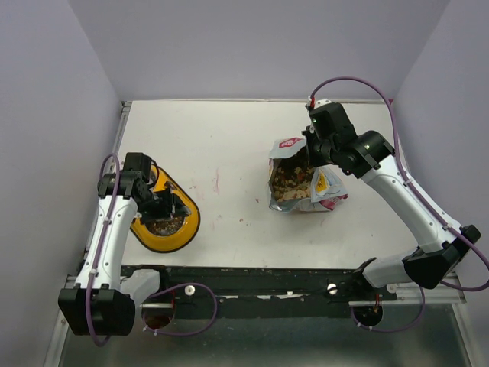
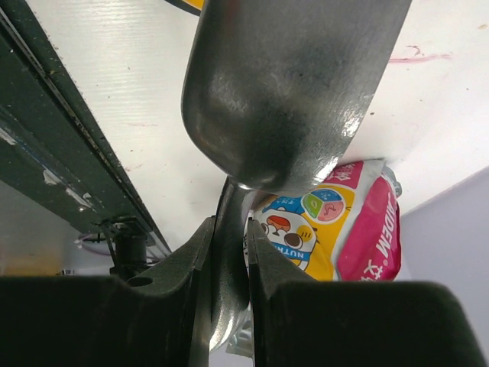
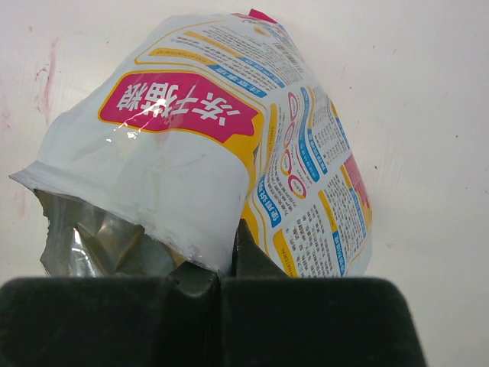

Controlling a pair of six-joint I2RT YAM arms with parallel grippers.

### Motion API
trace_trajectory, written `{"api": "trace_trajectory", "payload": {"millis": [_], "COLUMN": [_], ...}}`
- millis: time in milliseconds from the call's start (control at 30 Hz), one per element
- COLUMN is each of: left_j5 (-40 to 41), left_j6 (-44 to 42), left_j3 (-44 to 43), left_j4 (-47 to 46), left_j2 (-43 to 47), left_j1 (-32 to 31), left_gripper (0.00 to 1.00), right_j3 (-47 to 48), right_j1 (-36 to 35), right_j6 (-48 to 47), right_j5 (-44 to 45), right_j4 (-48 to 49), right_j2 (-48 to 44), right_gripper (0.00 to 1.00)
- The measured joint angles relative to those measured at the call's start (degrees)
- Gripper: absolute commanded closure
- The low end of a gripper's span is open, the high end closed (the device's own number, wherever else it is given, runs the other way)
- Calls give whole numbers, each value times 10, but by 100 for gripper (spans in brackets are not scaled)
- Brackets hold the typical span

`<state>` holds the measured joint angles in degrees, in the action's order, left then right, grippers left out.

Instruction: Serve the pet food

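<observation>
1. Left tool: narrow, clamped on the handle of the scoop. It hangs over the yellow feeder at the left of the counter.
2. Right tool: closed tight, pinching the torn rim of the bag. The bag's mouth gapes open.
3. Kibble: seen inside the open bag, right of centre. More brown kibble lies in the feeder bowl under the left tool.
4. Bag and feeder are well apart.

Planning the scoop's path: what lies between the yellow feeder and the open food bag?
Top view: only bare table, faintly stained red with a few tiny specks, between feeder and bag.
</observation>
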<state>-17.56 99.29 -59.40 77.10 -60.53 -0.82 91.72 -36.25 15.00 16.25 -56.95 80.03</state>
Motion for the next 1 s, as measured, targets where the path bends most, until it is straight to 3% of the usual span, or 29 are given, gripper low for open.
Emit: {"api": "trace_trajectory", "payload": {"millis": [500,767,1000], "left_j5": [26,10,-40], "left_j6": [-47,-76,-177], "left_j3": [-59,6,54], "left_j4": [-2,4,-136], "left_j2": [64,136,127], "left_j1": [0,0,-28], "left_gripper": [100,100,100], "right_j3": [0,6,28], "right_j1": [0,0,0], "right_j6": [0,1,16], "right_j5": [1,0,-6], "right_j4": [0,-8,-34], "right_j2": [0,1,7], "right_gripper": [99,100,99]}}
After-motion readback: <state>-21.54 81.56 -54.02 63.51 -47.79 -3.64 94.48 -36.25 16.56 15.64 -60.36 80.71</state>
